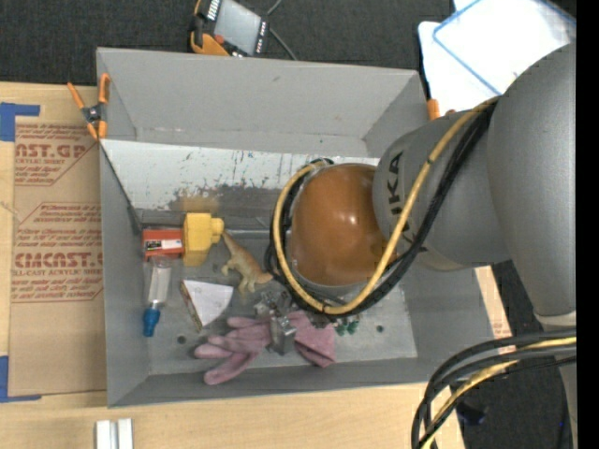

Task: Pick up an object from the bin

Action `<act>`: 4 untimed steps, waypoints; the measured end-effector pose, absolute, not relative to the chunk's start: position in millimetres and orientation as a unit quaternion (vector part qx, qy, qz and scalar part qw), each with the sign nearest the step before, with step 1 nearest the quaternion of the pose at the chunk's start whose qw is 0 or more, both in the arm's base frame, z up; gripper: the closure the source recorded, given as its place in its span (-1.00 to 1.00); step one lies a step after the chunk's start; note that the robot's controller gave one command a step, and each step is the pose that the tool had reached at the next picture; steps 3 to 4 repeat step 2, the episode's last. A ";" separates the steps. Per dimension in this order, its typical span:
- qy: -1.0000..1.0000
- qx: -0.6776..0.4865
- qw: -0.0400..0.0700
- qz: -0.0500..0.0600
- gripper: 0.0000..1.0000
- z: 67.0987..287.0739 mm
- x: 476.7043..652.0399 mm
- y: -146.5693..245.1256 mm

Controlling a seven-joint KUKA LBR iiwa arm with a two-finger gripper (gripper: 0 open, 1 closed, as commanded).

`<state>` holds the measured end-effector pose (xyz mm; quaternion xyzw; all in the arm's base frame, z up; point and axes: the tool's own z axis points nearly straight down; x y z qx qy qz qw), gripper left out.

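My gripper (279,327) reaches down below the arm's orange dome at the bin's front middle, right over a mauve glove (239,346) that lies flat along the front wall. It seems to touch the glove near its cuff. A tan toy dinosaur (245,267) lies just behind and left of the gripper. A white triangular wedge (210,300) rests left of it, beside the glove's finger ends.
At the bin's left lie a yellow block (198,238), a red and white box (162,243) and a clear tube with a blue cap (153,299). Small green bits (348,325) sit right of the gripper. The arm covers the bin's right half.
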<state>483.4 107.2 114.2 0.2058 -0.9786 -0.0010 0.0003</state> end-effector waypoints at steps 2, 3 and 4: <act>-0.979 0.206 0.003 -0.001 1.00 166.1 482.2 107.5; -0.979 0.206 0.003 -0.001 1.00 166.1 482.2 107.5; -0.979 0.206 0.003 -0.001 1.00 166.1 482.2 107.5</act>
